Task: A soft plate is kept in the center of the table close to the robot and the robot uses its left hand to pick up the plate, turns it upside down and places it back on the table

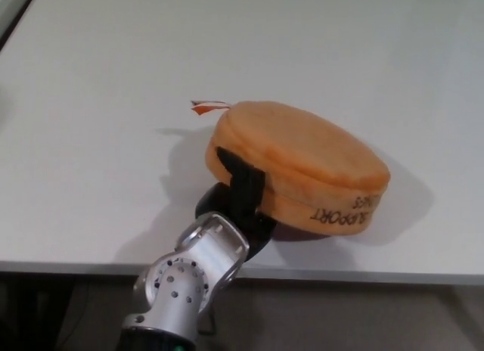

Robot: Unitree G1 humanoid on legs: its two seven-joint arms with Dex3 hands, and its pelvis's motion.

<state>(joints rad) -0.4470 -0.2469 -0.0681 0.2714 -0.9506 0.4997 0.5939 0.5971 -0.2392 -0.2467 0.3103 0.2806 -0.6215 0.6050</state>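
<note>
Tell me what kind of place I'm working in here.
Probably an indoor lab or test bench: a bare white table, one soft orange plate with a small tag, held by the left hand. Little else shows.

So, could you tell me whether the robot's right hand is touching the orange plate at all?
No, only the left hand grips the plate at its near-left edge; no right hand appears in the head view.

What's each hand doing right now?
Left hand: shut on the orange soft plate, gripping its near-left edge.
Right hand: not in view.
</note>
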